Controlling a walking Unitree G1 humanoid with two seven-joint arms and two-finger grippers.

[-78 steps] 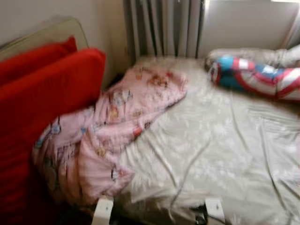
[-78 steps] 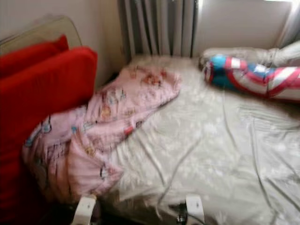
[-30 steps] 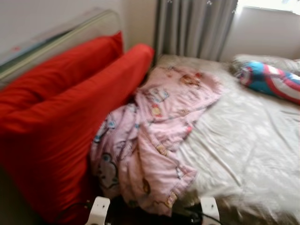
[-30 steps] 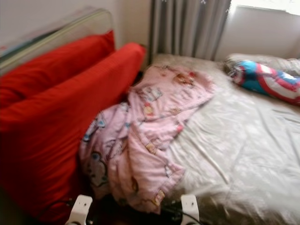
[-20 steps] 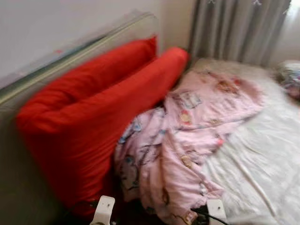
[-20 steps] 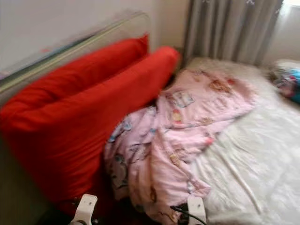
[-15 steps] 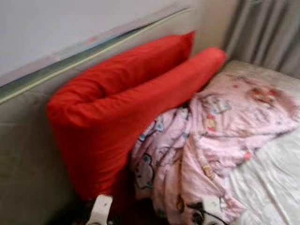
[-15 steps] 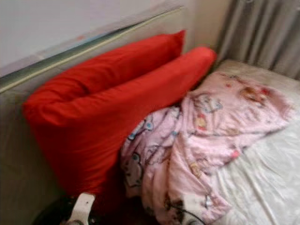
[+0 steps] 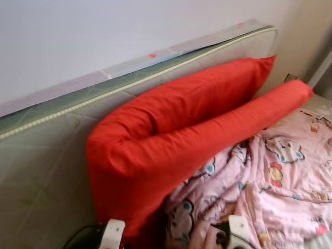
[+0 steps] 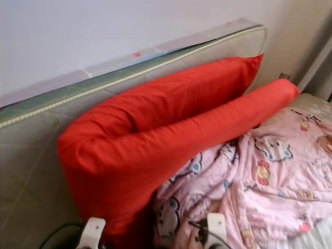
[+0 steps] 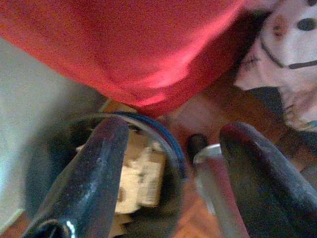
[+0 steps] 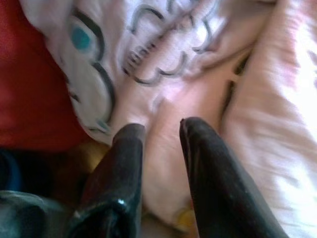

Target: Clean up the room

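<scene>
One long red pillow point(image 9: 197, 129), folded double, leans against an upright grey-green mattress point(image 9: 46, 155) by the white wall. A crumpled pink cartoon-print blanket point(image 9: 280, 181) lies on the bed against the pillow. My left gripper point(image 11: 173, 131) is open, low beside the pillow, over a dark round bin point(image 11: 171, 144) with tan scraps point(image 11: 141, 176) inside. My right gripper point(image 12: 161, 126) hangs just over the pink blanket point(image 12: 163, 74), its fingers a little apart with nothing between them.
Brown wooden floor point(image 11: 213, 109) shows between the bin and the bed. A dark cable point(image 9: 78, 233) runs from my left gripper. A grey curtain edge point(image 10: 316, 62) stands in the far right corner.
The whole view has swung left: the curtain, the pale sheet and the striped pillow have slid out on the right. The red pillow and the mattress now sit in the middle.
</scene>
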